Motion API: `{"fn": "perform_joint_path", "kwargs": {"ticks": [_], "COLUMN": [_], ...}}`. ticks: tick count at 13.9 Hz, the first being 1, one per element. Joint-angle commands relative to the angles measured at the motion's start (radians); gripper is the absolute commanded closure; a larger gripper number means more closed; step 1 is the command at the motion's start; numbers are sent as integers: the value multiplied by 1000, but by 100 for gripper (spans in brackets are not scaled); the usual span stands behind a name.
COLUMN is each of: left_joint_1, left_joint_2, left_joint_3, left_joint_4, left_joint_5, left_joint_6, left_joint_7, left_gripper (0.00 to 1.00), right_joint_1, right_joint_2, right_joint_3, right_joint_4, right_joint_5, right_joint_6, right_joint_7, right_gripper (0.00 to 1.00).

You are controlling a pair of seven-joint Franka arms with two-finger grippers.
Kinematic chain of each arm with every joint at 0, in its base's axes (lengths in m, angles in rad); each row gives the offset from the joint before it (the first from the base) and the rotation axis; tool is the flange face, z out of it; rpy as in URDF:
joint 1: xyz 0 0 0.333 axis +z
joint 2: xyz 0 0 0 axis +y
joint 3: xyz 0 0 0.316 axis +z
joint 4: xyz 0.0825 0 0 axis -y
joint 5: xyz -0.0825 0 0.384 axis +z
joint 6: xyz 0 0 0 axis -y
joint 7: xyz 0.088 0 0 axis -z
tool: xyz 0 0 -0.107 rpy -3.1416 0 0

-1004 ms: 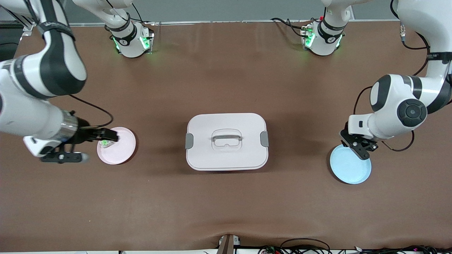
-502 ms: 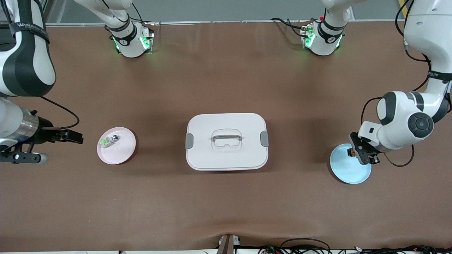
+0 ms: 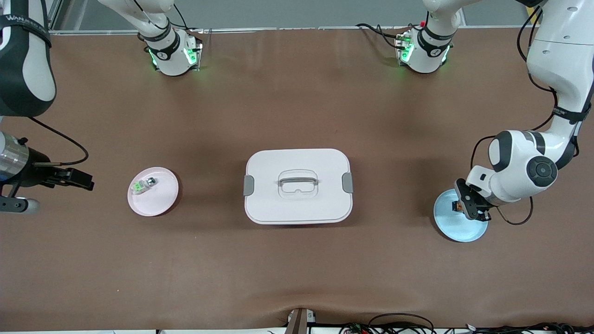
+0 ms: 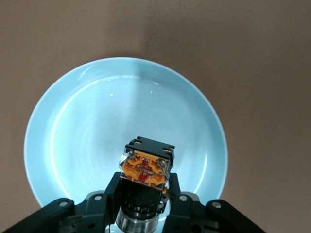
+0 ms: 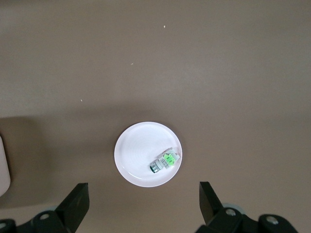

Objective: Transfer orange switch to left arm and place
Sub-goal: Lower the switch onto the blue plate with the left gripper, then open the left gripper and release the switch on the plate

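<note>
a: what have i got at the fingers?

b: the left gripper (image 4: 145, 194) has closed on the orange switch (image 4: 145, 164), with a finger pressed to each side of its black body. the switch sticks straight out past the tips along the fingers' own line, orange end outermost. it hangs over the blue plate (image 3: 468, 230), off the plate as far as i can judge.

a: and the other one?

b: the right gripper (image 3: 74, 178) is spread wide and holds nothing, hanging over bare table at the right arm's end, just beside the pink plate (image 3: 160, 202). that arm is moving away from the plate.

a: which way does the switch need to go?

b: down onto the blue plate, and the box (image 3: 297, 185) sits in the middle of the table, squarely between the two plates. so i'd say the whole move is a short drop, well clear of the lid. the left arm is the only one near the switch; the right gripper is well apart from it.

a: count it off for me.

b: two arms, two grippers, two plates, one box, one orange switch, and one green switch (image 3: 143, 184) lying on the pink plate.
</note>
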Motion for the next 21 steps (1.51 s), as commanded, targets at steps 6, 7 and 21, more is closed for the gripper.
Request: {"fn": "perform_joint_path", "kwargs": {"ticks": [6, 7, 21], "left_joint_1": [18, 24, 27], "left_joint_2": [64, 61, -140], "left_joint_3": [-9, -9, -37], "left_joint_4": [14, 10, 125], "left_joint_5": [42, 38, -72], "left_joint_6": [89, 89, -239], "left_joint_7": [11, -6, -438], "left_gripper": [68, 1, 0], "right_joint_1": [-15, -15, 81], "right_joint_2": [-97, -99, -181], "right_joint_3": [30, 30, -152], "right_joint_4": [10, 8, -80], "right_joint_5": [-4, -4, 85], "right_joint_6": [-83, -88, -128], "right_joint_7": [13, 10, 12], "right_gripper": [0, 0, 0]}}
